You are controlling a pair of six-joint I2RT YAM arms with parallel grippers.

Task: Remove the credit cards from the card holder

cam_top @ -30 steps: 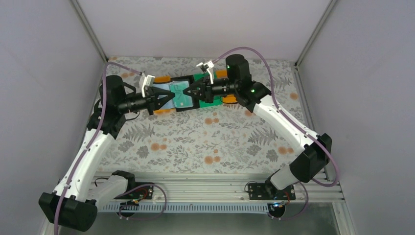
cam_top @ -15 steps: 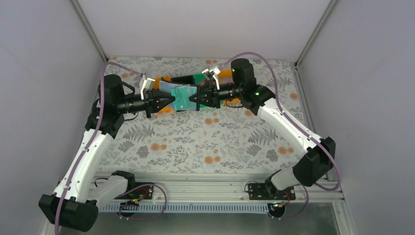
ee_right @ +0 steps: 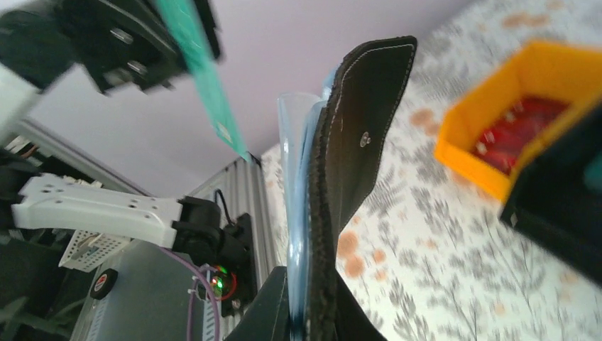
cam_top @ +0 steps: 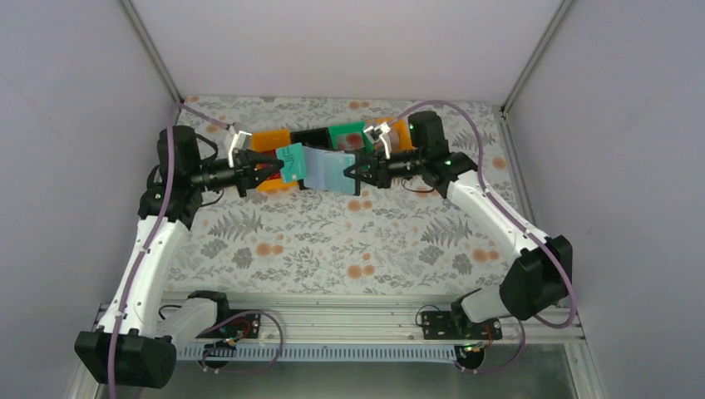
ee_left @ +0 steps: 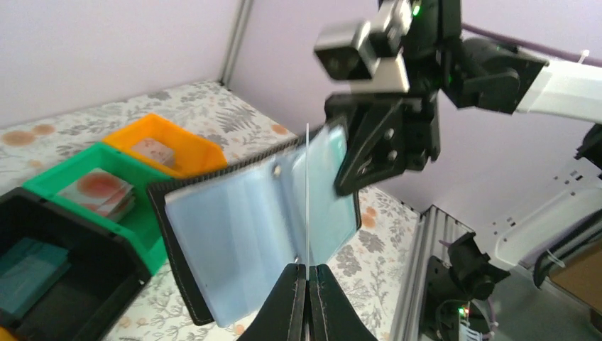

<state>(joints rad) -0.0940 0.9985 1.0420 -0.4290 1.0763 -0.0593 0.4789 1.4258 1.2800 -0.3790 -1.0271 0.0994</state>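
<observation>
Left gripper [cam_top: 278, 169] pinches a freed card [cam_top: 293, 161]; right gripper [cam_top: 347, 172] clamps the wallet [cam_top: 327, 169] at 3 o'clock; next, drop wallet

This is a robotics lab cell: a purpose-built test enclosure, not a room for living or office work. Plain pale lilac panels [cam_top: 332, 50] close it in at the back and on both sides, joined by aluminium corner posts [cam_top: 154, 50]. Two white-and-black robot arms [cam_top: 154, 249] are bolted to a slotted aluminium rail [cam_top: 332, 312] at the near edge. Bare circuit boards [cam_top: 241, 327] sit beside their bases, and loose purple cables [cam_top: 441, 103] loop along the arms. A floral printed cloth [cam_top: 332, 241] covers the table. At its far side small plastic bins stand in a row: orange [cam_top: 268, 140], black [cam_top: 312, 135] and green [cam_top: 334, 131].
</observation>
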